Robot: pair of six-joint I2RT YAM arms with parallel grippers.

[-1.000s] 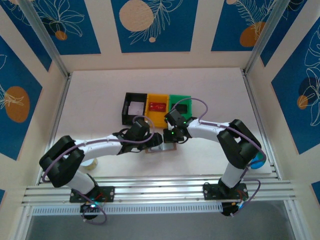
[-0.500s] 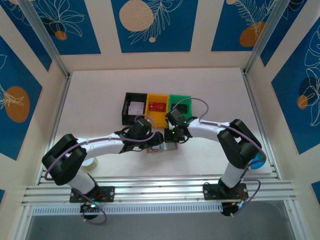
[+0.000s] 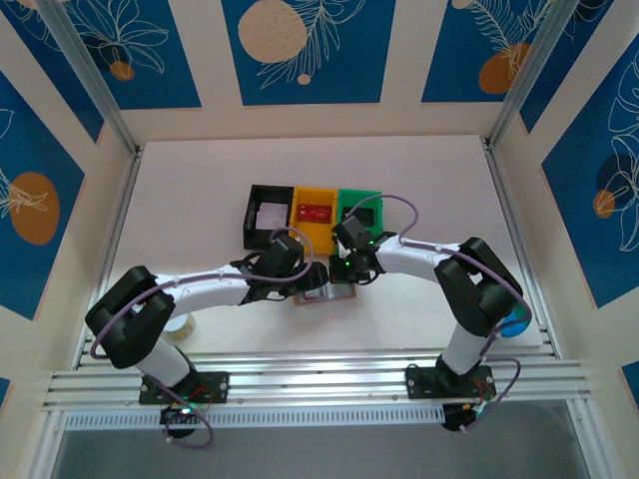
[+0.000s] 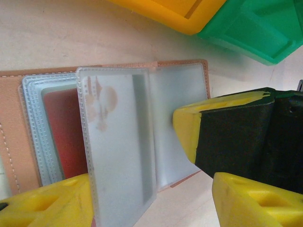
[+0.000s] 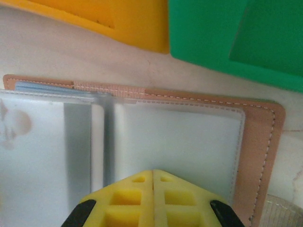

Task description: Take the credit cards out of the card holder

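The tan card holder (image 3: 321,295) lies open on the table in front of the bins, its clear pockets (image 4: 118,142) facing up. A red credit card (image 4: 64,132) sits in a left pocket. One clear leaf stands up beside the left finger (image 4: 47,203) of my left gripper (image 4: 151,201), which is open over the holder's near edge with nothing between its fingers. My right gripper (image 5: 153,175) is shut, its tip pressing down on the right-hand pocket (image 5: 180,137). In the top view the two grippers (image 3: 305,279) (image 3: 341,277) meet over the holder.
Black (image 3: 268,216), yellow (image 3: 314,218) and green (image 3: 361,212) bins stand just behind the holder; a white card lies in the black one, a red card in the yellow one. A tape roll (image 3: 180,327) sits near the left arm's base and a blue object (image 3: 516,321) by the right arm.
My left arm has reached a little to the right, further over the card holder, with its fingers slightly narrower. The right gripper has stayed shut in place.
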